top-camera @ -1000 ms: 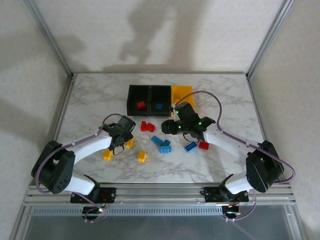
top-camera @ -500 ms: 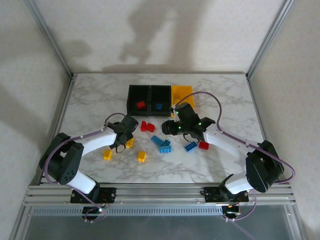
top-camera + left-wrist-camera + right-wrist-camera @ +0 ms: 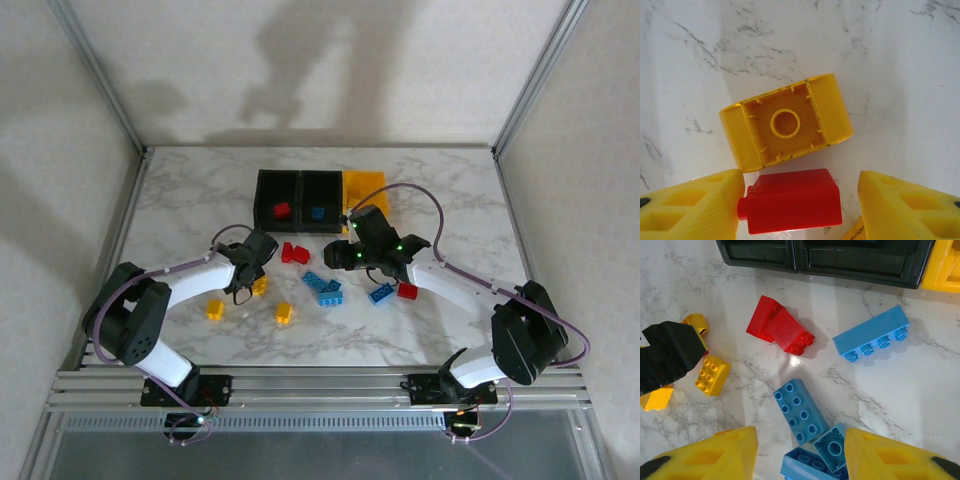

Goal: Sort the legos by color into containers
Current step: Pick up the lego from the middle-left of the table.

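Closure under way: left gripper (image 3: 801, 210) has narrowed around red brick (image 3: 790, 197), one side gapped, unclamped; we're mid-pick. Right gripper (image 3: 801, 452) spread, empty.

A white marble-patterned table (image 3: 180, 200) is enclosed by pale textured walls (image 3: 450, 70) behind and at both sides; aluminium posts (image 3: 97, 75) are set at the rear corners; a slotted metal rail (image 3: 320, 385) is fixed along the near edge; soft shadows (image 3: 300, 55) are cast on the back wall.
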Controlling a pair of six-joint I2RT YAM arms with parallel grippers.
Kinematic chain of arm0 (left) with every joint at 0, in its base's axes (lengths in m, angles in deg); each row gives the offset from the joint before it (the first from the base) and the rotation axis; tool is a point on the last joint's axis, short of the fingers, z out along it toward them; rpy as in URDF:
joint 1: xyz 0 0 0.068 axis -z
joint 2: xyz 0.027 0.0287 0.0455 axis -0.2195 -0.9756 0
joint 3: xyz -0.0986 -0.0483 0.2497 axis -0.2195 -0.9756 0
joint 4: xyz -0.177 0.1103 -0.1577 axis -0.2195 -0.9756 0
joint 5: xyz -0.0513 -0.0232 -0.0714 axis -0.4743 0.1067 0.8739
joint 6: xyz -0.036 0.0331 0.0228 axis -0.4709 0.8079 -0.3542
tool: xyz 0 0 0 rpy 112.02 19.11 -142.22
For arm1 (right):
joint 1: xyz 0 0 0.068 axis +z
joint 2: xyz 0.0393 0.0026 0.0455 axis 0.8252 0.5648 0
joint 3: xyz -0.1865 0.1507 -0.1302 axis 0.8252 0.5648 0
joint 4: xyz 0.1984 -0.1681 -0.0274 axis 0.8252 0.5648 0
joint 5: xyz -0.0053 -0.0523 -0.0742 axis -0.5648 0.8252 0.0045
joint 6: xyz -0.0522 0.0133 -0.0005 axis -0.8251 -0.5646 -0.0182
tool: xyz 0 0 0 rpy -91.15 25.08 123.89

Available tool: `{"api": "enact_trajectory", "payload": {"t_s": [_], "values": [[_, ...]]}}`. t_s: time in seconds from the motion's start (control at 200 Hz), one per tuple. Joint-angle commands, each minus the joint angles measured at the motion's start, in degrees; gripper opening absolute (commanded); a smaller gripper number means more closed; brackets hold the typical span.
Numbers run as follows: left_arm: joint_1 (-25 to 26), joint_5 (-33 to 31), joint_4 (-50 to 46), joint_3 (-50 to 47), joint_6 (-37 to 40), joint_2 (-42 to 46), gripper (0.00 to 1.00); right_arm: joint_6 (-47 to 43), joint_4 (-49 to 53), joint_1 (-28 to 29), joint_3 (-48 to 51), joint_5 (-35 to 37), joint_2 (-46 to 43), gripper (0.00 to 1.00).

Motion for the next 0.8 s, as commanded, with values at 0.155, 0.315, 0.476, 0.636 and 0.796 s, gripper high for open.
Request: {"api": "enact_trajectory", "payload": {"t_s": [0.155,0.315,0.476,0.636,0.796], "values": [[-0.14,-1.12,-2.12,-0.53,-0.03,1.3,0.5,0.49,-0.22,0.62,0.4,1.38,-0.37,0.49],[-0.1,-0.03,-3.28,-0.65,0.05,2.97,0.42,0.93,0.14,0.6,0.48,2.92,-0.51,0.49],[0.05,0.24,-4.9,-0.71,0.02,6.08,0.41,1.1,-0.38,0.57,0.84,2.92,-0.72,0.49],[0.08,0.59,-6.29,0.34,0.24,8.96,0.4,1.19,-0.65,0.63,0.67,2.57,-0.88,0.49],[0.0,0.35,-7.02,3.6,1.53,10.42,0.4,1.02,-0.6,0.63,0.09,2.03,-1.65,0.49]]}}
